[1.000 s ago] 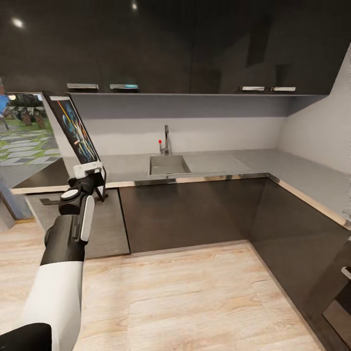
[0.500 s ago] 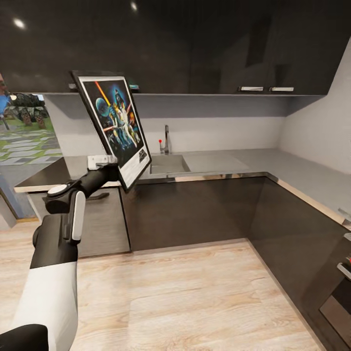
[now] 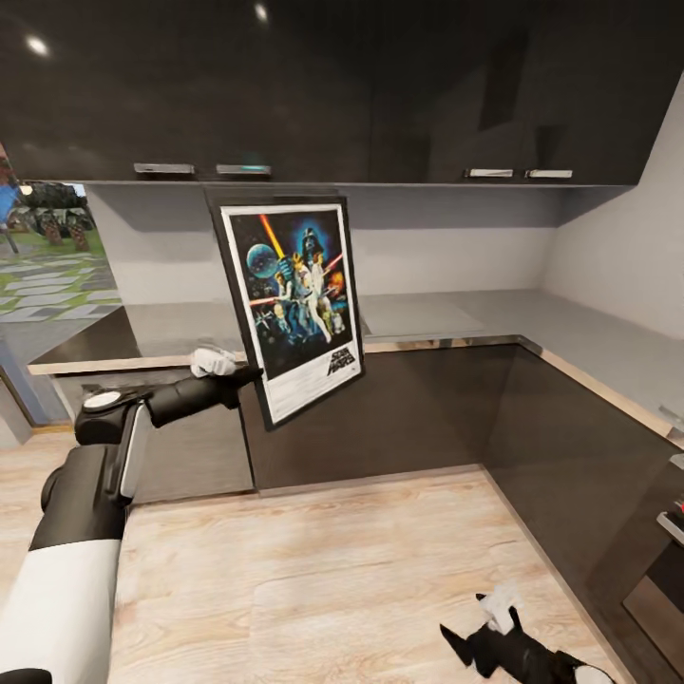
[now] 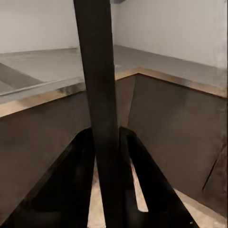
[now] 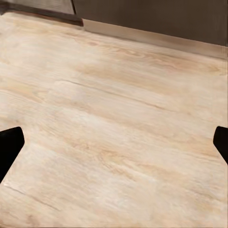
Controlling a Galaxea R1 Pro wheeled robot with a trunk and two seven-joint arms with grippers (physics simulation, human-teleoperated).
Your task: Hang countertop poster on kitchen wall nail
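Observation:
The poster (image 3: pixel 294 304), black-framed with a white border and blue-black film artwork, hangs in the air in front of the kitchen countertop (image 3: pixel 456 318), tilted a little and facing me. My left gripper (image 3: pixel 249 375) is shut on its lower left edge. In the left wrist view the poster (image 4: pixel 102 95) runs edge-on as a dark bar between the two fingers (image 4: pixel 71 180) of the left gripper (image 4: pixel 107 137). My right gripper (image 3: pixel 483 629) is low over the wooden floor, and in its wrist view the right gripper (image 5: pixel 116 145) stands open with nothing between its fingers.
Dark upper cabinets (image 3: pixel 380 95) hang over a pale wall (image 3: pixel 456 252). Dark brown cabinet fronts (image 3: pixel 427 408) form an L to the right, where an oven front (image 3: pixel 665 579) shows. A glazed opening (image 3: pixel 47 256) lies at the left. Light wooden floor (image 3: pixel 332 579) spreads in front.
My left arm has swung the poster to the right, turning its face towards me, so it now covers the sink and tap. The right gripper has come into the head view low down.

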